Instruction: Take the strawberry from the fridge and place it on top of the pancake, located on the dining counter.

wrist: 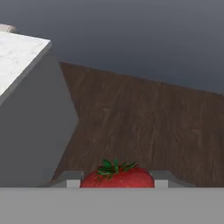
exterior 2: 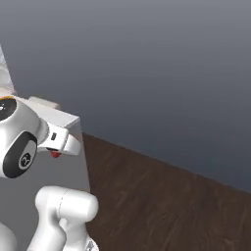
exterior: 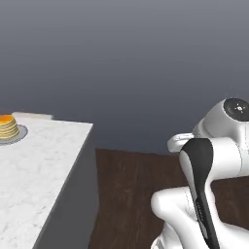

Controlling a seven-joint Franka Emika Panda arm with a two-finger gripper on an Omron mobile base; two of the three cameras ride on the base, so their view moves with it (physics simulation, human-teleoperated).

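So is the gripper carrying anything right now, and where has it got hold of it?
Yes: the strawberry. The gripper has it pinched between its two fingertips, one on each side of the berry's body, with the green leaves facing outward.

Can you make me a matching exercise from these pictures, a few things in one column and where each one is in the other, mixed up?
Things:
1. small bright red strawberry with green leaves
2. tan-golden pancake stack with an orange top
3. round grey plate
4. dark brown wooden floor

Places:
A. under the pancake stack, on the white marble dining counter
B. beside and below the counter's grey side
C. between the fingers of the gripper
D. on the plate

Pairs: 1-C, 2-D, 3-A, 4-B
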